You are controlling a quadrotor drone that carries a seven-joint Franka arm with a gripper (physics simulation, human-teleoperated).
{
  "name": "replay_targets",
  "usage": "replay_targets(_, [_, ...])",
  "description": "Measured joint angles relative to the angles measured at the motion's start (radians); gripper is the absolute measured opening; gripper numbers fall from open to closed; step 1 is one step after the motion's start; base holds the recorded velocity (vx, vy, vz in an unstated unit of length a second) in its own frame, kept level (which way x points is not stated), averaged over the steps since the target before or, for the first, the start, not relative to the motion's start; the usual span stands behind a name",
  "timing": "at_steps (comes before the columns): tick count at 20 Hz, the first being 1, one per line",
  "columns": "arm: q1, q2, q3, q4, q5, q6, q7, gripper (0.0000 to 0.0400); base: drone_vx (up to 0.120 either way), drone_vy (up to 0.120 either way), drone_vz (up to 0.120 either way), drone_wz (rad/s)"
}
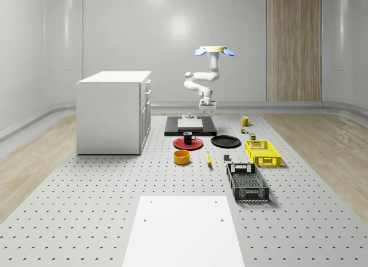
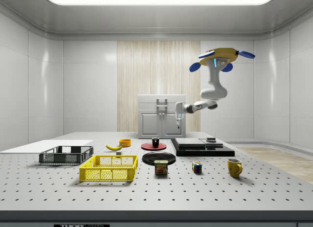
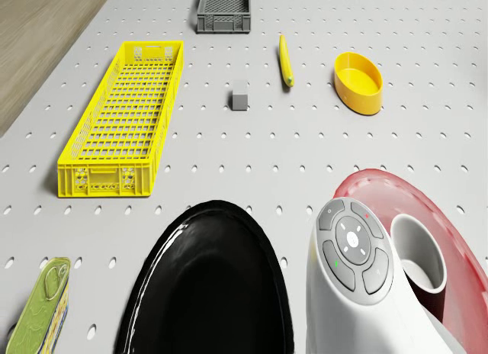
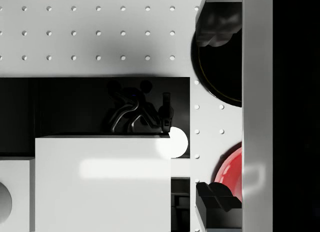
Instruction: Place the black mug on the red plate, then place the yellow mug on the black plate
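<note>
The black mug (image 1: 188, 137) stands upright on the red plate (image 1: 188, 144); in the side view the black mug (image 2: 155, 142) rests on the red plate (image 2: 146, 147). The black plate (image 1: 225, 141) lies bare beside it. The yellow mug (image 1: 245, 121) stands on the table toward the whole-scene view's right, behind the black plate. The drone (image 1: 213, 49) hovers high over the black platform. My gripper (image 1: 207, 108) hangs open and empty well above the platform's front edge. In the wrist view its fingers (image 4: 217, 24) are spread wide over the black plate (image 4: 225, 77) and red plate (image 4: 231, 172).
A black platform (image 1: 172, 129) with a white block lies behind the plates; a white cabinet (image 1: 112, 111) stands at the left. In front are a yellow bowl (image 1: 181, 157), banana (image 1: 208, 158), yellow crate (image 1: 262, 152) and black crate (image 1: 247, 182). A can (image 2: 161, 167) and cube (image 2: 196, 167) sit near the yellow mug (image 2: 234, 167).
</note>
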Motion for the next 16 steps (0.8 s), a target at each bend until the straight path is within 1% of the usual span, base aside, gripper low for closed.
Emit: replay_targets(16, [-0.002,-0.004,0.0,0.0,0.002,0.004,0.002,0.04,-0.12,0.12,0.0,0.0])
